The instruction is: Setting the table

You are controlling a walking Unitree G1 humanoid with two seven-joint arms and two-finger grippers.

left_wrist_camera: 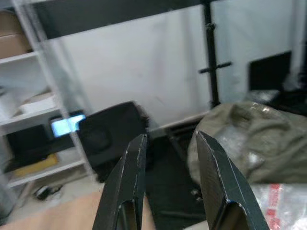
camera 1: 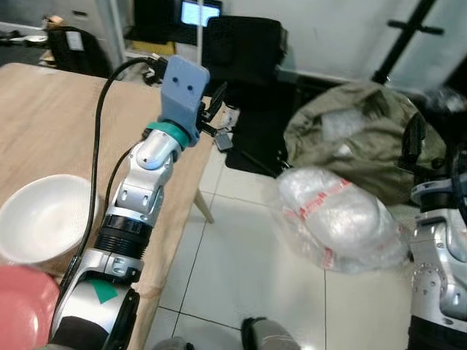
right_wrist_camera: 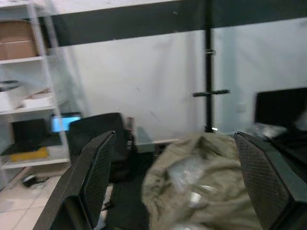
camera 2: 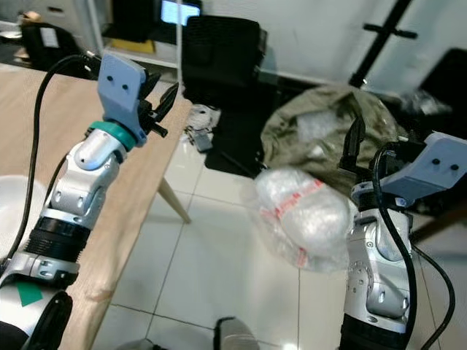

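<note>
The left arm reaches forward and up, its silver forearm rising to a teal wrist ring and a blue-grey camera mount. Beyond that, the left end effector (left_wrist_camera: 168, 167) points away from the robot, its two black fingers (left_wrist_camera: 125, 177) standing a narrow gap apart with nothing between them. The right arm is raised at the robot's right side, and the right end effector (right_wrist_camera: 177, 177) has its fingers spread wide, empty.
</note>
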